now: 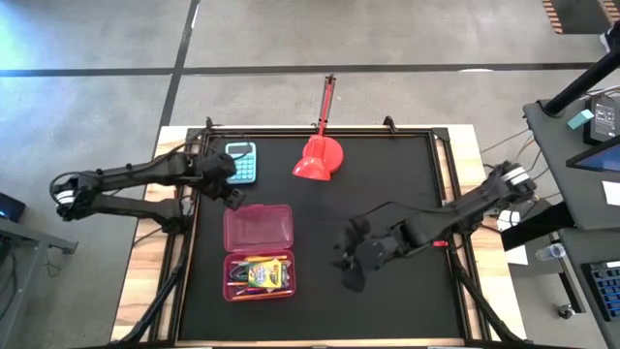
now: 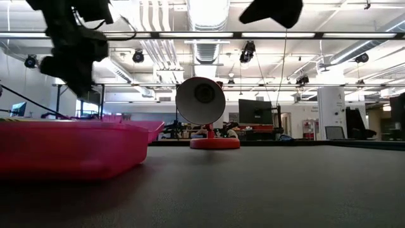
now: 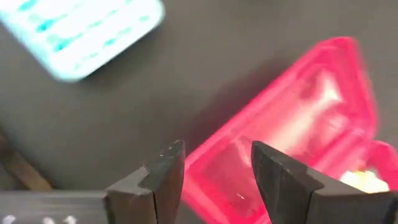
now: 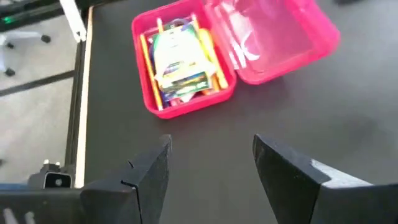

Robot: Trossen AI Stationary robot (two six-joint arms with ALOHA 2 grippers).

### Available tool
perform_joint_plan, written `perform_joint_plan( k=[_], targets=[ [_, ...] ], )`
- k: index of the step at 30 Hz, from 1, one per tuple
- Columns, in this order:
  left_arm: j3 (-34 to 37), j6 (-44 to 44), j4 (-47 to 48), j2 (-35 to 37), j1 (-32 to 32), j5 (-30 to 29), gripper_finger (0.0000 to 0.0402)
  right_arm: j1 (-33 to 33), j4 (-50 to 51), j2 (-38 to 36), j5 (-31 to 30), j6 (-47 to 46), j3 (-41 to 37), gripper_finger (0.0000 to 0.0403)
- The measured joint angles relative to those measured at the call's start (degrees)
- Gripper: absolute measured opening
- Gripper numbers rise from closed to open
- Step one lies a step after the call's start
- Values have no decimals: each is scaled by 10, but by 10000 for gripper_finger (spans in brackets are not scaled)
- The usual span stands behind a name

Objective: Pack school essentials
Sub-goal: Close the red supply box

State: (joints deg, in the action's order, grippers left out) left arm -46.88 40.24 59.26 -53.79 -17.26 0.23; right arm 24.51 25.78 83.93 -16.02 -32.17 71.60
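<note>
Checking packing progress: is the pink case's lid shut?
No. In the high view the pink case lies open, its lid folded back flat and the crayon box showing inside.

Open black mat (image 1: 397, 194) right of pink box (image 1: 259, 250) — calculator (image 1: 241, 161), red desk lamp crowd far edge

Open pink case (image 4: 186, 99) holds the crayon box (image 4: 177, 62) and pencils, beyond the spread right end effector (image 4: 211, 163).

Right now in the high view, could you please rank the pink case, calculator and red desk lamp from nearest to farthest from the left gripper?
From the left gripper:
1. Pink case, its open lid just below.
2. Calculator, just above.
3. Red desk lamp, off toward the table's middle.
</note>
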Motion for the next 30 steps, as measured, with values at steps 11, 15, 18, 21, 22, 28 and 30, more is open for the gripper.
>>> perform_joint_plan(
  k=[11,15,18,21,22,28,30],
  targets=[
    [4,93,73,10,0,-52,169,16,-192,160,30,59,69,217],
    [6,14,73,8,0,-54,169,17,-184,217,25,40,119,217],
    [10,-22,72,10,1,-55,169,16,-186,259,25,33,157,217],
    [17,-51,73,11,0,-57,169,19,-187,298,30,49,191,217],
    [20,-59,72,11,0,-57,169,20,-187,311,30,51,202,217],
    [29,-68,72,13,0,-57,169,20,-162,373,31,51,257,217],
    [33,-79,72,16,0,-57,169,20,-137,391,29,53,281,217]
  ],
)
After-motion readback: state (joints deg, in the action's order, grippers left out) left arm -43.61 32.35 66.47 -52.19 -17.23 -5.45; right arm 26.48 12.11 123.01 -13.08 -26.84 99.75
